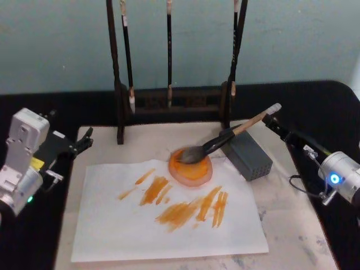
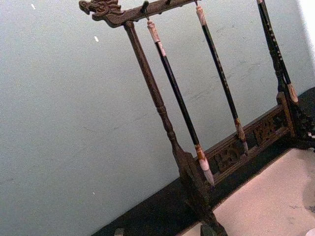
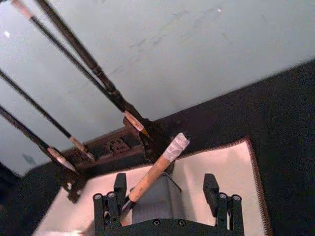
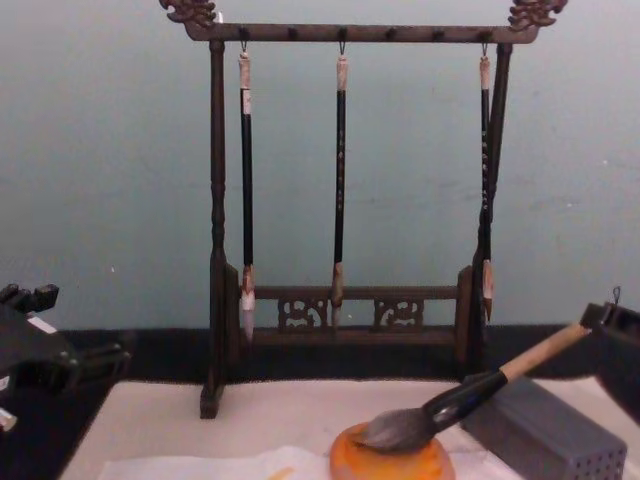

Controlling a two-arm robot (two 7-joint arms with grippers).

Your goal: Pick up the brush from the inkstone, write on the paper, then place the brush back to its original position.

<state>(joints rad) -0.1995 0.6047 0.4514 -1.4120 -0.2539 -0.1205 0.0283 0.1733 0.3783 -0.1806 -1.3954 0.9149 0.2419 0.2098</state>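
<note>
Off-white thin paper (image 1: 169,225) spreads on the near side of the small round glossy orange inkstone (image 1: 194,175), carrying orange strokes. On the inkstone rests the bushy grey head of the large wooden-handled calligraphy brush (image 1: 225,138), its shaft propped on the grey perforated rectangular block (image 1: 250,154) just right of the inkstone. Farther right, the right gripper (image 3: 165,181) straddles the handle, jaws spread wide and clamping nothing. Well left of the inkstone the left gripper (image 1: 84,140) is parked; its jaws stand wide open. The brush has yet to be picked up, so the approach seems in hand. Next, the right gripper should move in and close on the handle.
</note>
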